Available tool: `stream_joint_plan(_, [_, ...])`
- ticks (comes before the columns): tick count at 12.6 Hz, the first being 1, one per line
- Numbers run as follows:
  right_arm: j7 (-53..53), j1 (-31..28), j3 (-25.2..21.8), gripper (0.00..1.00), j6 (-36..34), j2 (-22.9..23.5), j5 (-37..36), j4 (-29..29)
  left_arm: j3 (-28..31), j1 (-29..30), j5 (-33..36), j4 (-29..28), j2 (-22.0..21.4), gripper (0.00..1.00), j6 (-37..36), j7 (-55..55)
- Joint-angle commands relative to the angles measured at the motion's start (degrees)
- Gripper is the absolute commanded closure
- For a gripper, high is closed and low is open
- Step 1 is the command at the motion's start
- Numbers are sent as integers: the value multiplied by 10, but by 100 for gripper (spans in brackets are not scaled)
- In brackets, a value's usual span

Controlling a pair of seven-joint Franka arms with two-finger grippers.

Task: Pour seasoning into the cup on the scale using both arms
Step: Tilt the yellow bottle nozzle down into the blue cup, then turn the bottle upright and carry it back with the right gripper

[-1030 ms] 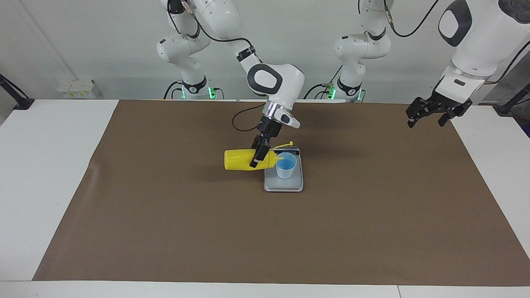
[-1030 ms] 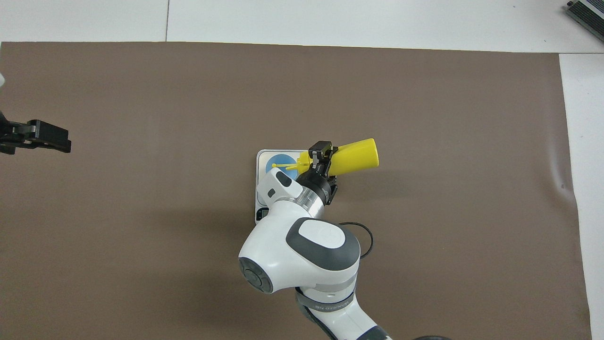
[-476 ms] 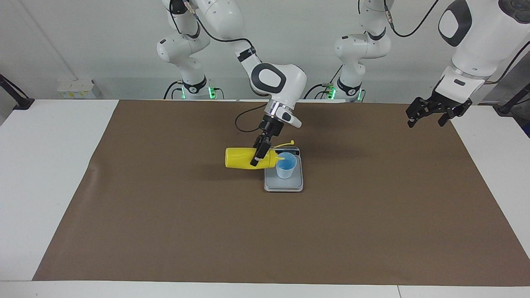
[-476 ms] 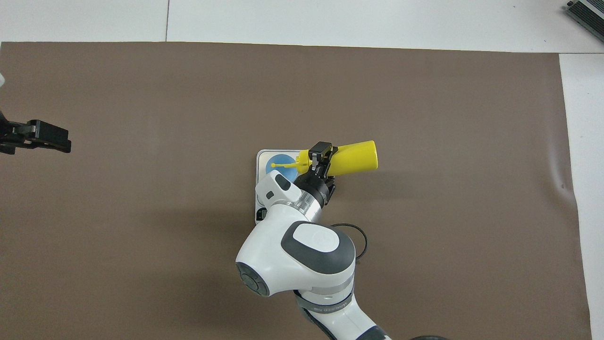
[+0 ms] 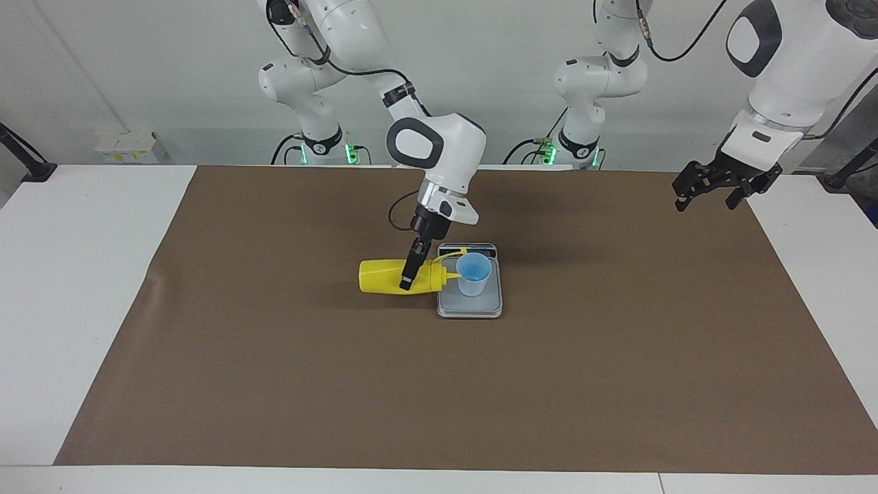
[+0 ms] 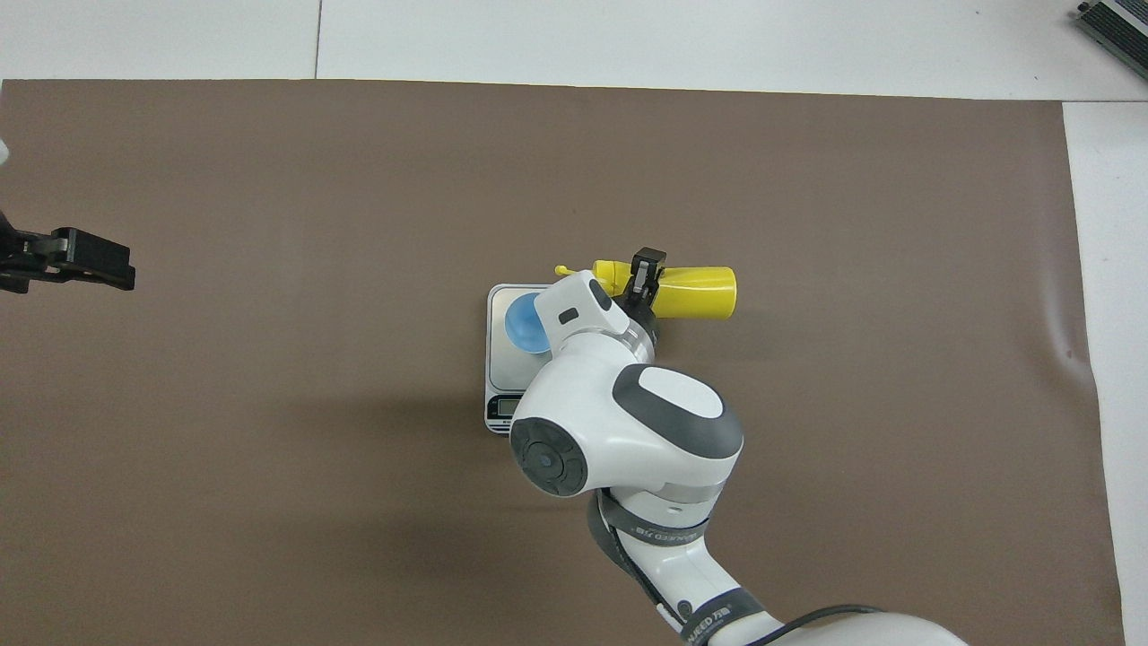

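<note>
R gripper [image 5: 409,273], clamped tight on bright yellow plastic squeeze bottle [image 5: 384,276], is holding it sideways, nozzle beside small light blue cup [image 5: 473,274] on silver-grey scale [image 5: 470,307] mid-table; pour step; next likely moves bottle away from cup and turns it upright; L gripper [image 5: 713,185] is waiting, fingers spread, empty.

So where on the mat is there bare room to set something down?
Bare mat runs from the scale to the table edge farthest from the robots, and toward both ends. The crowded spot is mid-mat: the right gripper, shut on the sideways bottle, beside the cup on the scale. The left gripper waits open over its end.
</note>
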Motion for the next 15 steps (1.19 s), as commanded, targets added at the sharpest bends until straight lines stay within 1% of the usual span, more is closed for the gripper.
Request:
stream_joint_plan(1, [-17, -24, 5, 93, 37, -13, 67, -2, 0, 1, 5, -8, -11, 0, -5, -5])
stream_joint_plan(3, [-17, -26, 5, 93, 64, -21, 111, -13, 0, 1, 5, -8, -11, 0, -5, -5])
stream_joint_plan(4, [-16, -25, 5, 93, 82, -31, 129, -32, 0, 1, 5, -8, -10, 0, -5, -5])
stream_joint_plan(6, [-17, -31, 5, 93, 130, -54, 130, -78, 0, 1, 5, -8, -10, 0, -5, -5])
stream_joint_plan(8, [-16, -50, 5, 94, 197, -77, 130, -127, 0, 1, 5, -8, -11, 0, -5, -5])
stream_joint_plan(9, [-15, -56, 5, 94, 216, -86, 130, -141, 0, 1, 5, -7, -10, 0, -5, -5])
stream_joint_plan(11, [-18, -64, 5, 94, 226, -98, 131, -149, 0, 1, 5, -7, -11, 0, -5, -5])
stream_joint_plan(14, [-15, -99, 5, 94, 320, -108, 131, -186, 0, 1, 5, -8, -11, 0, -5, -5])
stream_joint_plan(15, [-15, -108, 6, 94, 335, -109, 131, -192, 0, 1, 5, -8, -10, 0, -5, -5])
